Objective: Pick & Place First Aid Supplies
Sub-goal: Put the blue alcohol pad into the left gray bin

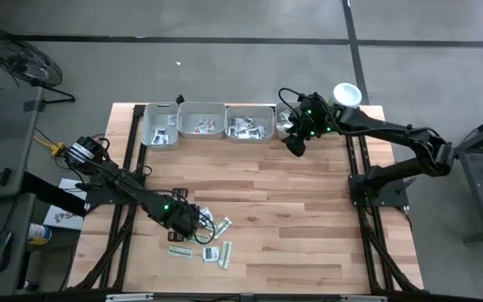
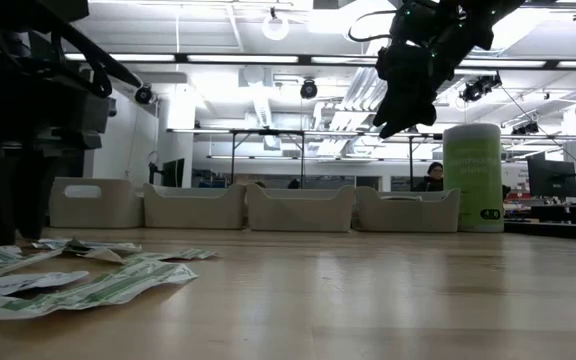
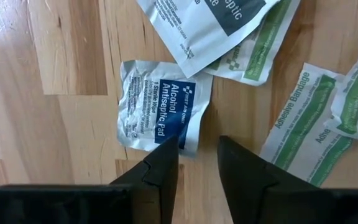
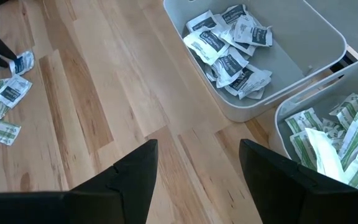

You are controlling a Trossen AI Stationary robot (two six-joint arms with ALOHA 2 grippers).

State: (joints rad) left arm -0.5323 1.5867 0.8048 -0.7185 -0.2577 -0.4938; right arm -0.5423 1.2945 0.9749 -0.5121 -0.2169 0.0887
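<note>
Wood table [image 1: 309, 210]. Left gripper [image 3: 197, 152] parted over an antiseptic pad sachet [image 3: 160, 112], apparently ungripped; print legible there. Right gripper [image 4: 197, 158] spread wide, empty, near trays [image 4: 328, 31].

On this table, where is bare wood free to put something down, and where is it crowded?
The wide wooden middle, between the row of grey trays at the far edge and the loose sachets near the front, is bare. The front right part is bare too. It is crowded around the left gripper over the sachets.
</note>
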